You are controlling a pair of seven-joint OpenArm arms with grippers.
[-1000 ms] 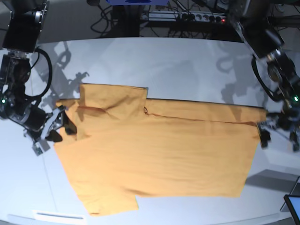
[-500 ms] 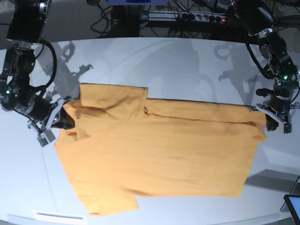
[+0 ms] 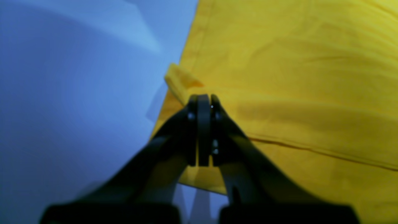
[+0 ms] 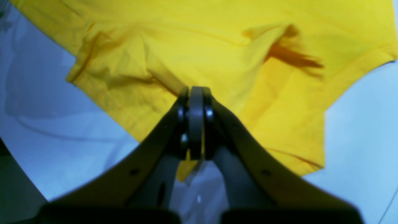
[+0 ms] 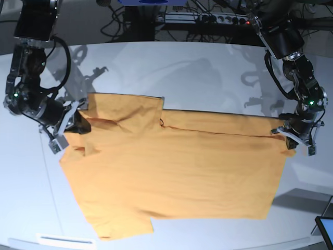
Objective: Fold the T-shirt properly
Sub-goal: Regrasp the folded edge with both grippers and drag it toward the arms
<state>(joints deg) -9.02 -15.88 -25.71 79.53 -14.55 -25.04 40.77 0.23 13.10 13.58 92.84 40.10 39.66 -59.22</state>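
Both hands hover, shut and empty, above the orange-yellow T-shirt (image 5: 171,172) spread mid-frame on the counter (image 5: 171,73): left hand (image 5: 295,139) at frame right, right hand (image 5: 78,125) at left. Grasping is still to come; then, lift together and fold.

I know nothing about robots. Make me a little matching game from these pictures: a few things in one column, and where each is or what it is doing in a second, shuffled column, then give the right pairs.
Things:
1. T-shirt
2. left gripper
3. right gripper
4. table

Places or states:
A. pale bare surface under everything
B. jaws shut and empty, above the cloth at the base view's left edge of the shirt
C. orange-yellow, spread out, one strip already folded over along the far side
D. jaws shut and empty, above the cloth at the base view's right edge of the shirt

Pairs: 1-C, 2-D, 3-B, 4-A
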